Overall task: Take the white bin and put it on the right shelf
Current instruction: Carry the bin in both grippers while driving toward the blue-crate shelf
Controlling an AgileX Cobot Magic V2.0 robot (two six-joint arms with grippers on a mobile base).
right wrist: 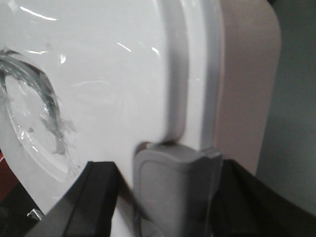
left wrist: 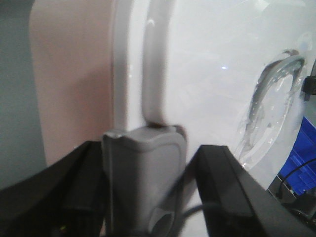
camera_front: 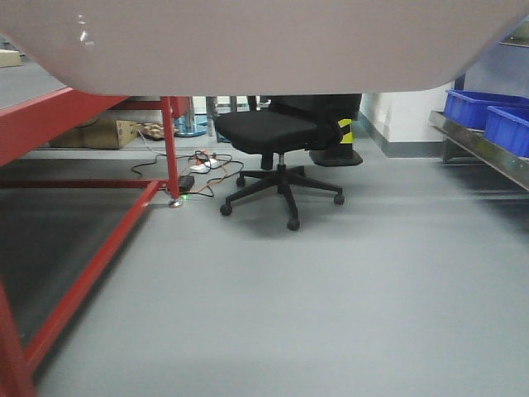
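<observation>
You have the white bin [camera_front: 248,41] held up off the floor, your left hand [left wrist: 148,165] and right hand [right wrist: 165,170] each pinching a grey clip [left wrist: 143,148] at its lid rim, so what remains, I judge, is carrying it to the right shelf [camera_front: 488,157] and setting it down.

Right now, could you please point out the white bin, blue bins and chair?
white bin [left wrist: 212,59]: left wrist view, glossy lid.
blue bins [camera_front: 473,112]: front view, farther bin's wall.
chair [camera_front: 264,130]: front view, seat.
</observation>
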